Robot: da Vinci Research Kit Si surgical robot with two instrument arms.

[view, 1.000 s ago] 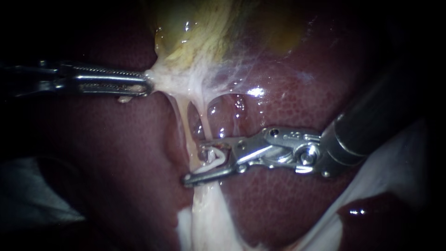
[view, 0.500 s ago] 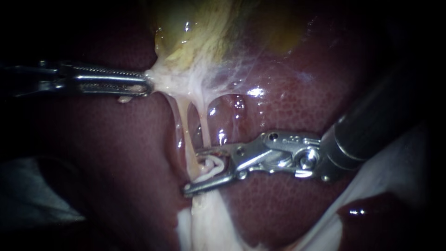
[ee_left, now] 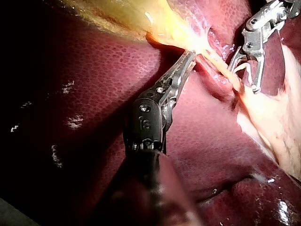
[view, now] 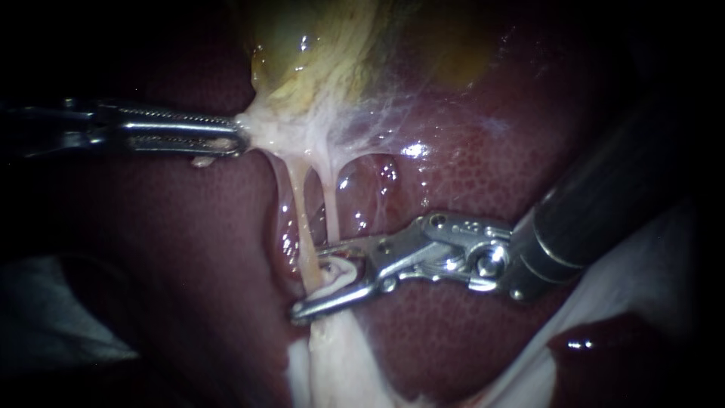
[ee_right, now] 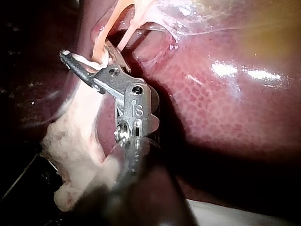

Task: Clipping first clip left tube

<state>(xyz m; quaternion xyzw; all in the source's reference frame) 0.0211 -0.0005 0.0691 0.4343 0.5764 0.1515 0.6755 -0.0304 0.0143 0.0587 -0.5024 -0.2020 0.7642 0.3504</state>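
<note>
- Pale yellow, wet and glistening: the left tube [view: 300, 215] is seen at the centre of the endoscope view. It runs from the neck of the gallbladder [view: 325, 53] at upper centre down to a white tissue mass [view: 336, 363] at lower centre.
- A thinner right tube [view: 330, 200] lies just beside it, with a narrow gap between the two.
- The left tube is judged soft, light, slippery and easily torn. It is drawn taut over the liver [view: 468, 174], so little extra pull is judged tolerable.
- Left instrument [view: 240, 140], middle left of the frame: the jaws are closed on the whitish tissue at the gallbladder neck.
- Right instrument [view: 310, 283], entering from the right: the jaws stand apart and straddle the lower part of the left tube. A white clip [view: 341, 272] is carried between them and is not pressed shut.
- Hold point: the tube is judged best taken low and square across, with only the left tube enclosed. Whether the right tube is clear of the upper jaw cannot be told.
- Writing: no brand or label is seen on the tissue. Small stamped marks on the instrument bodies are noted but not transcribed.
</note>
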